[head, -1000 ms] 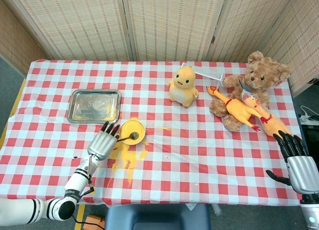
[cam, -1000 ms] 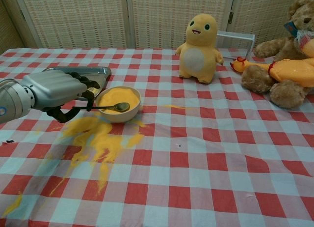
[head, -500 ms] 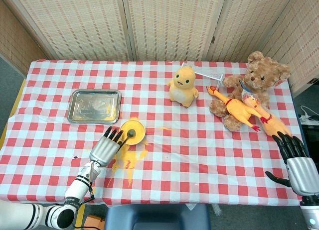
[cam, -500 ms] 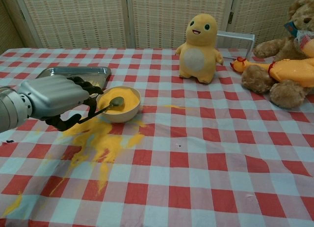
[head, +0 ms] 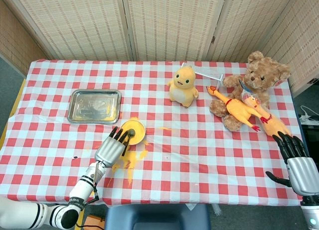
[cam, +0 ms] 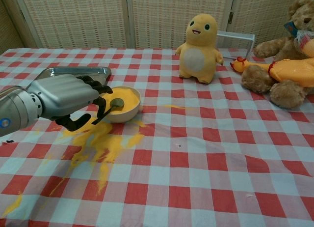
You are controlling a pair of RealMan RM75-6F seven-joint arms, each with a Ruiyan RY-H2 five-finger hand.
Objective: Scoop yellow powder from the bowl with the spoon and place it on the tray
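Spoon [cam: 112,107] pinched in the left hand [cam: 66,95], its head over the bowl [cam: 128,109] just beyond the fingers [cam: 94,84]. Scooping appears under way; transfer remains. Bowl holds yellow powder [cam: 125,96]; tray [head: 94,106], past the fingers, looks bare. Spilled powder [cam: 100,141] lies on the desk [cam: 206,153] beneath them. Right hand [head: 299,163] spread, holding nothing.

One tray [head: 94,106], one bowl [head: 137,129], one spoon [cam: 112,106], two soft toys [head: 182,85], two rubber chickens [head: 234,106], two robot hands [head: 112,148].
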